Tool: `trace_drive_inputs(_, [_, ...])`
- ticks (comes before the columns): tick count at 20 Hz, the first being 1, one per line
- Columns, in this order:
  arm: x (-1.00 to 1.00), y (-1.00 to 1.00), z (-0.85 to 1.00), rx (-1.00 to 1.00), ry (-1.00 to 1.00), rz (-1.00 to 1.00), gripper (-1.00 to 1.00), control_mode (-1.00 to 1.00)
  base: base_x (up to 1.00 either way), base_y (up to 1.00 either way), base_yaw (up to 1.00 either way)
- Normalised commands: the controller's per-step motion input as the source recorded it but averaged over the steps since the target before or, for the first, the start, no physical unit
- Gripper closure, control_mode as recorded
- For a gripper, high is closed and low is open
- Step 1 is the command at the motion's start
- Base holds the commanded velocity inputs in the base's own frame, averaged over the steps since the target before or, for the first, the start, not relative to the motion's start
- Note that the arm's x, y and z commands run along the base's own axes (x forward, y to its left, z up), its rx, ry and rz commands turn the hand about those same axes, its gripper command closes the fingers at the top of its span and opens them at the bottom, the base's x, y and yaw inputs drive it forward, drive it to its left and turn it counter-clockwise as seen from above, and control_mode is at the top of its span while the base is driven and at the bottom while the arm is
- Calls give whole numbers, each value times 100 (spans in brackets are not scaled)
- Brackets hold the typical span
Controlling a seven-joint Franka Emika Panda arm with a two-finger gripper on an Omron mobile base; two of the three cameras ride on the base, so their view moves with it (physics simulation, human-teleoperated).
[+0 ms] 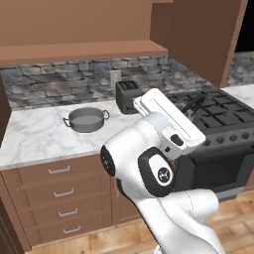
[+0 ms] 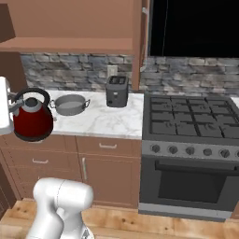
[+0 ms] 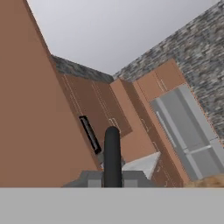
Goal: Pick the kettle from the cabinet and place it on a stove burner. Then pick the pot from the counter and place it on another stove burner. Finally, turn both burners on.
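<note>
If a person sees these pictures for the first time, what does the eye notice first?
The red kettle stands out first: it hangs in the air at the left, in front of the drawers, held by its black handle in the shut gripper. Next comes the dark stove on the right, then the grey pot on the marble counter.

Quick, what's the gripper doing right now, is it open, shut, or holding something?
Gripper: shut on the kettle's black handle, carrying the red kettle in the air.
</note>
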Motion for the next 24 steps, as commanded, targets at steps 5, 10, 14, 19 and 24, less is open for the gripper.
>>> trace_drive_inputs(5, [0, 0, 0, 0, 0, 0, 100, 100, -46, -58, -6])
trace_drive_inputs(10, [0, 0, 0, 0, 0, 0, 100, 100, -41, -59, -6])
trace_drive_inputs(14, [0, 0, 0, 0, 0, 0, 100, 100, -24, -61, -6])
trace_drive_inputs(19, [0, 0, 0, 0, 0, 0, 100, 100, -11, -65, -5])
trace_drive_inputs(24, [0, 0, 0, 0, 0, 0, 100, 100, 0, -67, -3])
